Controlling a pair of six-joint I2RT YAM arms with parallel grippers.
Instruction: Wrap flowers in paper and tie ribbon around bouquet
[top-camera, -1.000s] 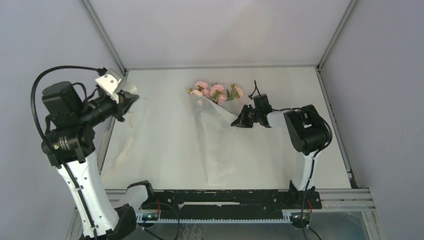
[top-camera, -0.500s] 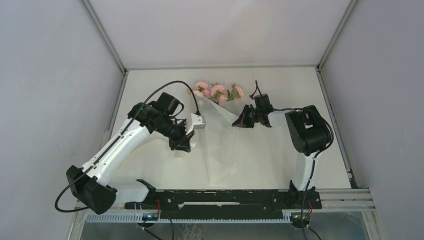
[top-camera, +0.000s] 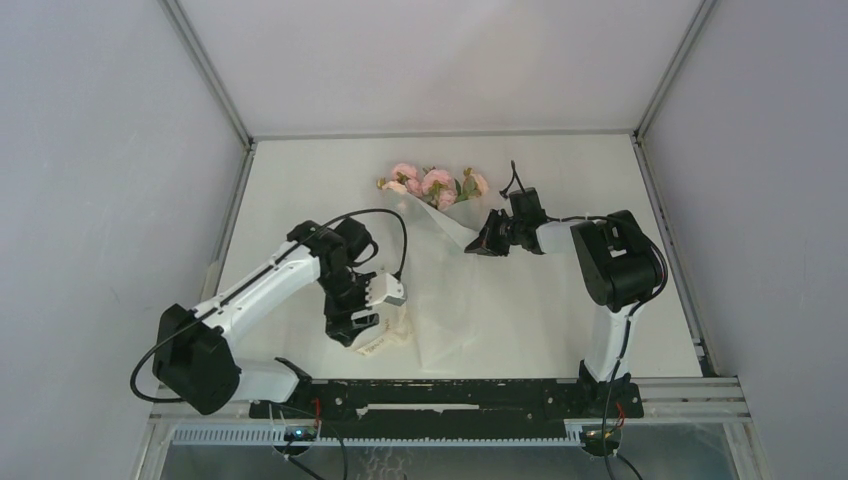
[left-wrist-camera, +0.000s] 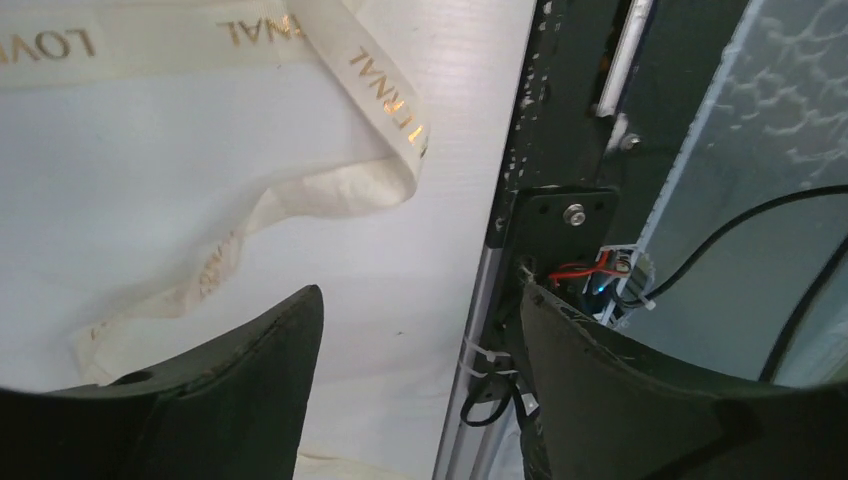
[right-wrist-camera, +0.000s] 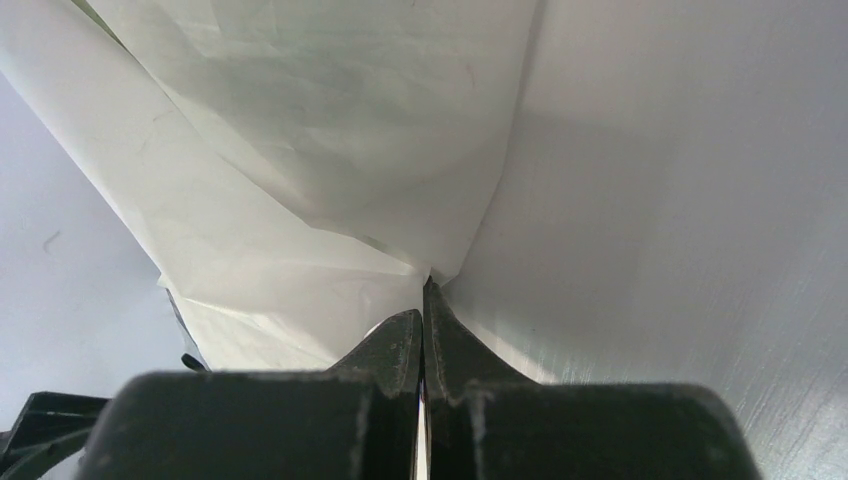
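At the near left of the table, the left gripper (left-wrist-camera: 420, 290) is pointing down with its two fingers standing wide apart and nothing lying between them. Just beyond its fingertips, the ribbon (left-wrist-camera: 382, 92) is lying loose on the white surface in slack loops, cream with gold lettering; one end is running close past the left finger, and contact there cannot be confirmed. The ribbon's loops are sitting just beside the black rail (left-wrist-camera: 560, 100) that is bordering the table's near edge. The left arm is reaching in from its base, bent at the elbow.

On the right side, the right gripper (right-wrist-camera: 425, 292) is showing its fingers pressed together, pinching a folded point of the paper (right-wrist-camera: 300, 150). The sheet is fanning out from that pinch in creased, translucent layers. In the top view, the paper is widening up toward the flowers (top-camera: 432, 183), which are lying at the far middle of the table (top-camera: 580, 170) with their pink heads pointing away from the arms, and is narrowing toward the near edge. The right arm is lying low, extended leftward to the right edge of the wrap.
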